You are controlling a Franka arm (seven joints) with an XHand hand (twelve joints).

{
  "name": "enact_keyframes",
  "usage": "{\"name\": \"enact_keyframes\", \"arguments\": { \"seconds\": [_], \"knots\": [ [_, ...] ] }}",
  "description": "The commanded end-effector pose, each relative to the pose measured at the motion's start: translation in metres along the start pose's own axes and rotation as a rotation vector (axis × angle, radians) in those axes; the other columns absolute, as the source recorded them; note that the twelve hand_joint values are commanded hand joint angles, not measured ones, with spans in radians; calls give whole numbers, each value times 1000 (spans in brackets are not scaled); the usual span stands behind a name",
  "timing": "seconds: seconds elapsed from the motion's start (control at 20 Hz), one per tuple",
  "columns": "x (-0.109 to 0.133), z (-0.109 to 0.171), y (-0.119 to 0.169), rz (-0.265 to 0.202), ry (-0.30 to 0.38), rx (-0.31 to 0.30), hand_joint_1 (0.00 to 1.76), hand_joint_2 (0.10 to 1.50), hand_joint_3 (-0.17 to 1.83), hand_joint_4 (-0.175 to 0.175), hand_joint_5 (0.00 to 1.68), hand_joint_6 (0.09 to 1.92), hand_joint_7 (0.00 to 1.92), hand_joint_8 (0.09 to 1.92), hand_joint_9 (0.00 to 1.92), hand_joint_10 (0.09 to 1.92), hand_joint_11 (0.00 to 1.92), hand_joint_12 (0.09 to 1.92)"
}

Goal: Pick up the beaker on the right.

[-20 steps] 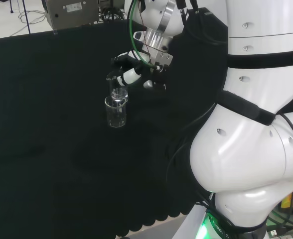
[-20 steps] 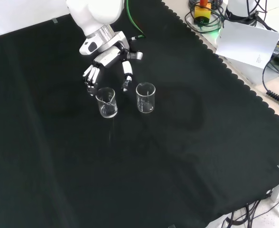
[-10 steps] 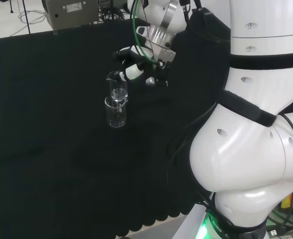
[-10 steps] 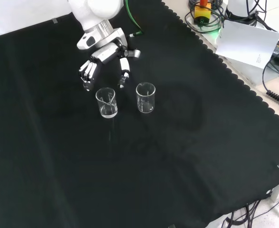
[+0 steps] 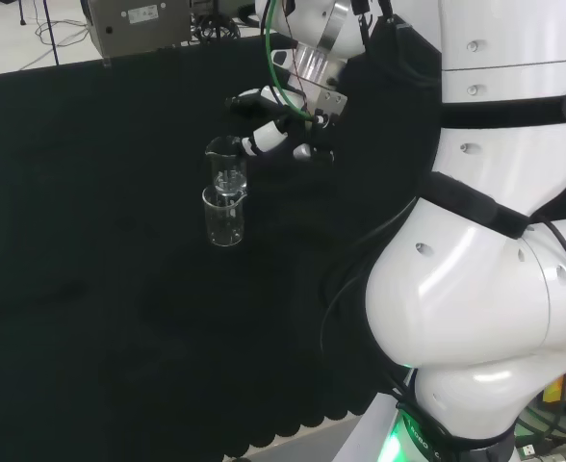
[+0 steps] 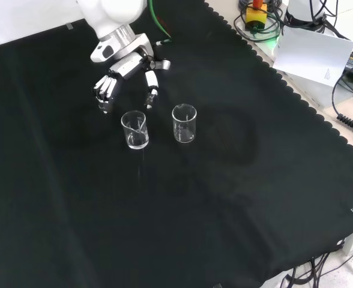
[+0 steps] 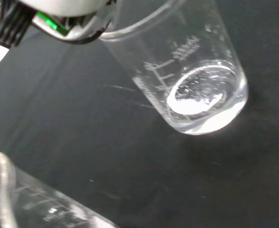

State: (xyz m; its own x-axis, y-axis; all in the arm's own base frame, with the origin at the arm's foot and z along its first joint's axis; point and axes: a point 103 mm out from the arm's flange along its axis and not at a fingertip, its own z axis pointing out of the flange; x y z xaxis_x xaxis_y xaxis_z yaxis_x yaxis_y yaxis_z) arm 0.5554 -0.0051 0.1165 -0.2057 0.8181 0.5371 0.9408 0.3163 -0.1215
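Two clear glass beakers stand upright on the black tabletop [image 6: 236, 198], side by side in the front view and apart from each other. The right beaker [image 6: 184, 123] sits at about 3 o'clock of the left beaker [image 6: 134, 129].

In the head view the same pair lines up one behind the other, the nearer one [image 5: 224, 215] just in front of the farther one [image 5: 225, 160].

The hand [image 6: 125, 75] hangs above the cloth at about 11 o'clock of the left beaker in the front view, near it but not touching. Its fingers [image 6: 104, 90] are relaxed and spread, pointing down toward the cloth, and they hold nothing.

In the wrist view a beaker [image 7: 187, 71] looms close, its round base bright against the cloth, with the rim of a second beaker [image 7: 21, 199] at the edge.
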Motion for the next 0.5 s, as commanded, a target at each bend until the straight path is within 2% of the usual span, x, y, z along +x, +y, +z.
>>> {"name": "enact_keyframes", "arguments": {
  "seconds": [0.05, 0.5],
  "knots": [
    [-36, 5, -5, -5, 48, 37, 914, 519, 670, -32, 445, 87, 101, 685, 258, 649, 0, 1388],
    [-41, 12, -10, -62, 68, 52, 920, 512, 667, -30, 456, 87, 132, 682, 291, 660, 0, 1374]
  ]
}}
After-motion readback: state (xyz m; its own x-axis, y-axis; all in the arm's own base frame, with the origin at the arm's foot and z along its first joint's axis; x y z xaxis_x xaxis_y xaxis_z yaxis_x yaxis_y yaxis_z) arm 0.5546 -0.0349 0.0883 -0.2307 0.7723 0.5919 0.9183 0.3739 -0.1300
